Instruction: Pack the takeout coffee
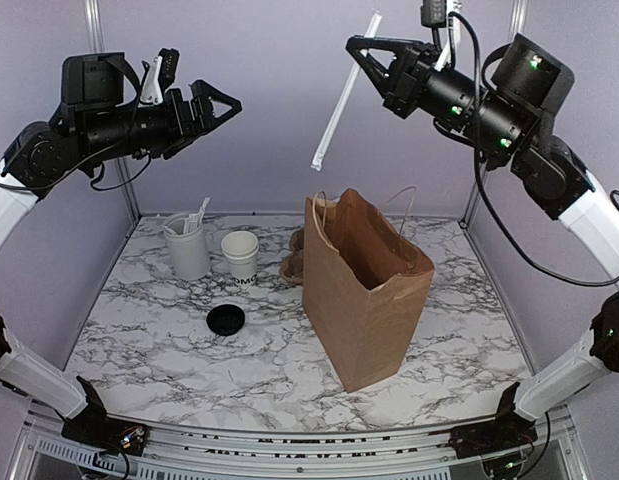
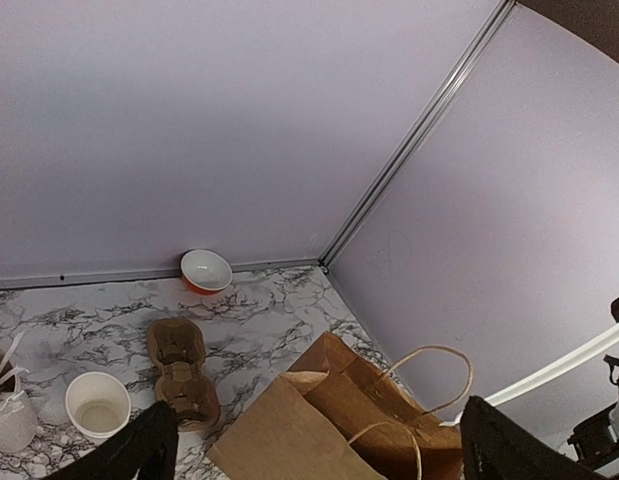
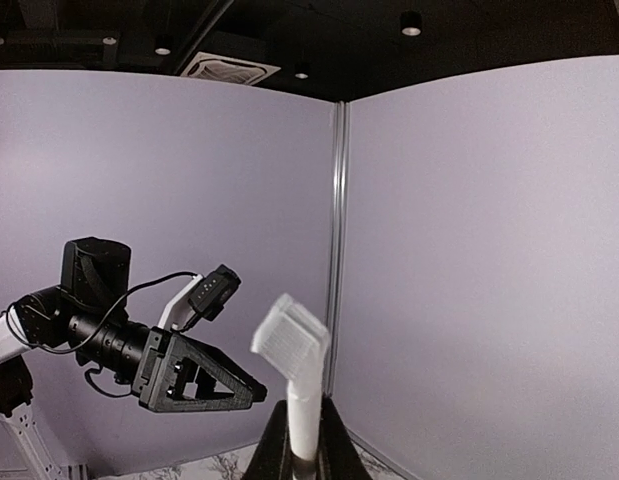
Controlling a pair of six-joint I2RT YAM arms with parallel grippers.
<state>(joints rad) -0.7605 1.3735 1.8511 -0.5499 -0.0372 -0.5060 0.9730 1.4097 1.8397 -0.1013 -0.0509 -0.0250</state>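
The takeout coffee cup [image 1: 240, 255] stands open on the marble table, a small white cup with dark lettering; its black lid [image 1: 226, 320] lies flat in front of it. The cup also shows in the left wrist view [image 2: 97, 405]. My left gripper [image 1: 232, 103] is raised high at the left, open and empty [image 2: 317, 432]. My right gripper [image 1: 353, 46] is raised high at the right, shut on a white paper-wrapped straw [image 1: 341, 95] that hangs slanting above the bag; the straw also shows between its fingers in the right wrist view [image 3: 301, 400].
An open brown paper bag [image 1: 364, 290] stands at the table's middle. A tall white tumbler with cutlery [image 1: 187, 245] is left of the cup. A brown pulp carrier [image 2: 179, 370] lies behind the bag. A red bowl [image 2: 206, 270] sits at the back wall.
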